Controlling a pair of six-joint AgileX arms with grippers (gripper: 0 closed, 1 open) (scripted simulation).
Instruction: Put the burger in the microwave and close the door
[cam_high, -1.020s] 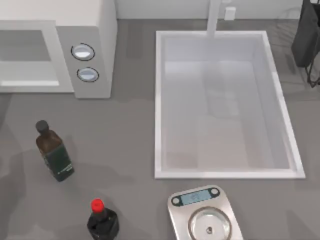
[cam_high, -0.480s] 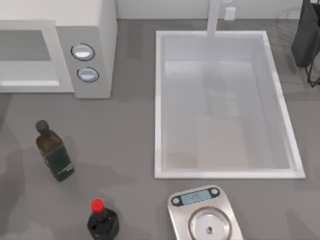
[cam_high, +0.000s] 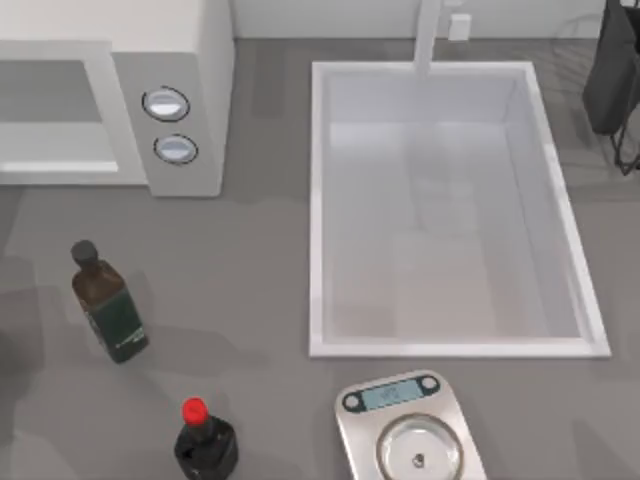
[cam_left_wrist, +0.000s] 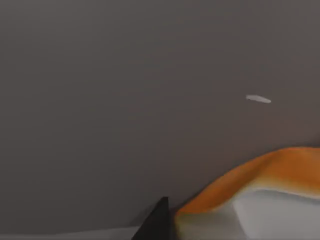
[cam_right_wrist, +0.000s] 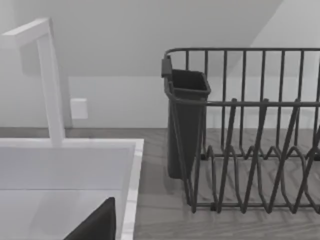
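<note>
1. Right, the burger (cam_left_wrist: 270, 172) sits close under the left wrist camera, its orange bun edge over a pale layer, grey counter behind it
2. One dark fingertip (cam_left_wrist: 157, 222) of the left gripper pokes in just beside the bun; whether the fingers clasp it or hang released I cannot tell
3. From above, the microwave (cam_high: 190, 60) stands at the table's far left, its grey cavity (cam_high: 50, 120) open to view, two silver knobs (cam_high: 166, 104) on the side panel
4. Near it stand a dark green bottle (cam_high: 112, 305) and a red-capped bottle (cam_high: 203, 440); the sink (cam_high: 318, 200) and a kitchen scale (cam_high: 408, 435) lie to the right
5. The right arm looks parked by the dish rack (cam_right_wrist: 250, 150), fingers' state unclear
6. My read: the pickup step is in hand; next comes a secure grasp, then a carry into the cavity
</note>
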